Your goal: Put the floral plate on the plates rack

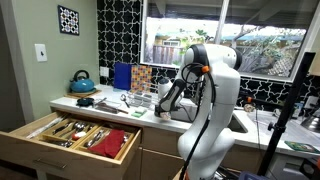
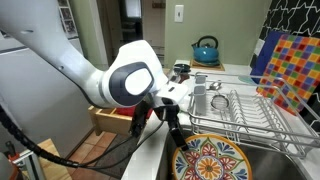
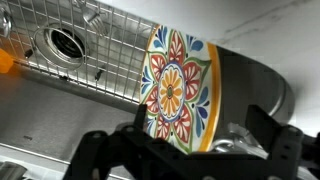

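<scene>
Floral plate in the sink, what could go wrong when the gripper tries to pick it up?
1. The floral plate leans tilted against the sink's wall; a bump from the open gripper could topple it.
2. Its rim looks glossy, so a pinch may slip mid-lift.
3. The plates rack sits higher beside the sink; the plate could clip its wires.

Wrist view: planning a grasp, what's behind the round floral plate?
The sink's dark grey rounded end shows behind the round colourful floral plate; the plate covers its left part.
</scene>
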Controlling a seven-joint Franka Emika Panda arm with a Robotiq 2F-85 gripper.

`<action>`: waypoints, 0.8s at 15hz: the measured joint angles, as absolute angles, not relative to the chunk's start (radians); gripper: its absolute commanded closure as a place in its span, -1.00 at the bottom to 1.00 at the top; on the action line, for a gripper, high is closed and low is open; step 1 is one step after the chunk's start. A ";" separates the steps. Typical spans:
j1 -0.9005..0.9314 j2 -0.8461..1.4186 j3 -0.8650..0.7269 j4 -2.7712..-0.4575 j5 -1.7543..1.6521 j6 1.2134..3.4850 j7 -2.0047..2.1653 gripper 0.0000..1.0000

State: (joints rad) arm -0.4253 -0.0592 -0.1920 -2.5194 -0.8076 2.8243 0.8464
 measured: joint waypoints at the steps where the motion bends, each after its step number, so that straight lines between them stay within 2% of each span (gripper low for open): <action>1: -0.426 -0.051 -0.192 -2.519 -0.810 2.841 0.846 -1.00; 12: -0.435 0.036 -0.193 -2.471 -1.062 2.860 1.061 -1.00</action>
State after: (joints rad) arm -0.4354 0.0361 -0.1930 -2.4714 -1.0619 2.8601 1.0609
